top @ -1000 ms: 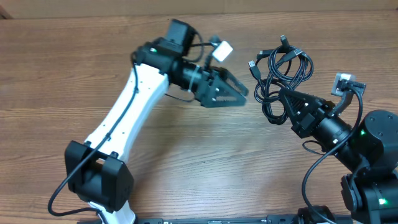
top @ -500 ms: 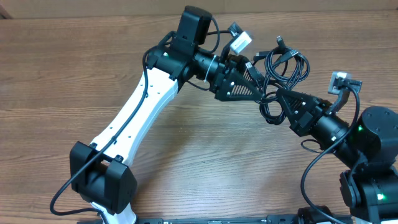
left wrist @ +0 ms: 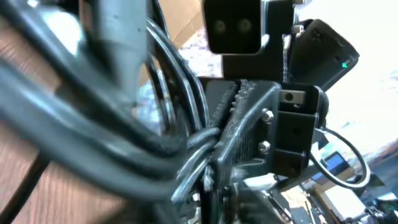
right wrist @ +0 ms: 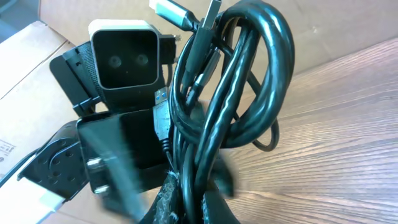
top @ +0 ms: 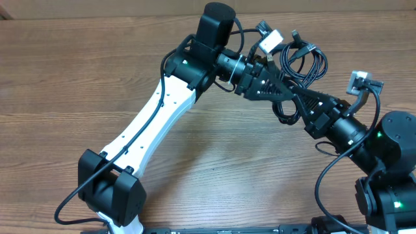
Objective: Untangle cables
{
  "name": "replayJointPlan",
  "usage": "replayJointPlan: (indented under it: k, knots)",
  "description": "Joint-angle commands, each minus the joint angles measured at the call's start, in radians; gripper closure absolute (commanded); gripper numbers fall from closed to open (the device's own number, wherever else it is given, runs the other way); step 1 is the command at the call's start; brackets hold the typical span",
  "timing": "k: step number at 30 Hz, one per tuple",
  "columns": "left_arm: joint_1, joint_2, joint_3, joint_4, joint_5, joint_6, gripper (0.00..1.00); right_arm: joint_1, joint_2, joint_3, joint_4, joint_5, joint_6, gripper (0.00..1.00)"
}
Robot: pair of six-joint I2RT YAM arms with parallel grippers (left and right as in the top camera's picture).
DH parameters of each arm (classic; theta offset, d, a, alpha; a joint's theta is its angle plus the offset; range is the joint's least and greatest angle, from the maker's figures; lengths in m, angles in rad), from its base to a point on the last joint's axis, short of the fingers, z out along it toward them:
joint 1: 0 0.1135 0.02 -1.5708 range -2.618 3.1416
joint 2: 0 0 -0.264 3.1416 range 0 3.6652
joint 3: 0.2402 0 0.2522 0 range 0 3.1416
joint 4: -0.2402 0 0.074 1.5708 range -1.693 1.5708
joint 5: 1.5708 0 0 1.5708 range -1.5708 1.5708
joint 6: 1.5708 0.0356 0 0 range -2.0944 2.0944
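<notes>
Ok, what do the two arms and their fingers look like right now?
Left arm: long white link, black joints, thin black cable running along it. Right arm: all black, green lights, looping black cable. Each carries a pale boxy wrist camera. The fingers are black, tapered and ribbed.

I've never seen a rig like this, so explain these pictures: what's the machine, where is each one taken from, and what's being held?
These are two robot arms at a wooden table. The wide picture looks straight down; the two close-ups come from a camera on each wrist, so they look crowded. The white left arm and the black right arm each end in a two-finger gripper. The right gripper is shut on a bunch of thin black cables. The left gripper is in among the same bunch; whether it has closed on them I cannot tell.
</notes>
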Motion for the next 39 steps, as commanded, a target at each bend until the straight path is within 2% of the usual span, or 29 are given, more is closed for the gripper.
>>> replayJointPlan:
  k: [1, 4, 8, 11, 13, 16, 18, 20, 26, 28, 36, 39]
  knots:
    - [-0.001, -0.036, 0.017, 0.002, -0.004, -0.017, 0.85, -0.002, -0.004, 0.007, 0.002, 0.046, -0.002, 0.96]
    - [-0.001, -0.036, 0.017, 0.003, -0.005, -0.015, 0.95, -0.002, -0.004, 0.007, -0.006, 0.056, -0.006, 0.96]
    - [-0.001, -0.036, 0.017, 0.002, -0.005, 0.018, 0.96, -0.002, -0.004, 0.007, -0.038, 0.069, -0.010, 0.96]
    - [-0.001, -0.036, 0.017, 0.000, -0.004, 0.066, 0.96, -0.002, -0.004, 0.007, -0.065, 0.071, -0.076, 0.95]
    - [-0.001, -0.036, 0.017, -0.004, -0.003, 0.111, 0.96, -0.002, -0.004, 0.007, -0.084, 0.071, -0.119, 0.86]
    - [0.000, -0.036, 0.017, -0.047, 0.003, 0.224, 0.96, -0.002, -0.004, 0.007, -0.122, 0.071, -0.181, 0.55]
    - [0.001, -0.036, 0.017, -0.109, 0.002, 0.341, 0.96, -0.002, -0.005, 0.007, -0.152, 0.074, -0.235, 0.40]
    - [0.002, -0.036, 0.017, -0.171, -0.008, 0.426, 0.96, -0.002, -0.005, 0.008, -0.173, 0.083, -0.286, 0.34]
    - [0.011, -0.036, 0.017, -0.399, -0.171, 0.598, 0.96, -0.002, -0.008, 0.009, -0.185, 0.087, -0.421, 0.32]
    - [0.012, -0.036, 0.017, -0.514, -0.214, 0.709, 0.96, -0.002, -0.008, 0.009, -0.185, 0.089, -0.490, 0.32]
    - [0.013, -0.036, 0.017, -0.846, -0.220, 1.112, 0.96, -0.002, -0.008, 0.009, -0.202, 0.185, -0.621, 0.35]
    - [0.013, -0.036, 0.017, -0.899, -0.230, 1.181, 0.96, -0.002, -0.008, 0.009, -0.230, 0.208, -0.673, 0.36]
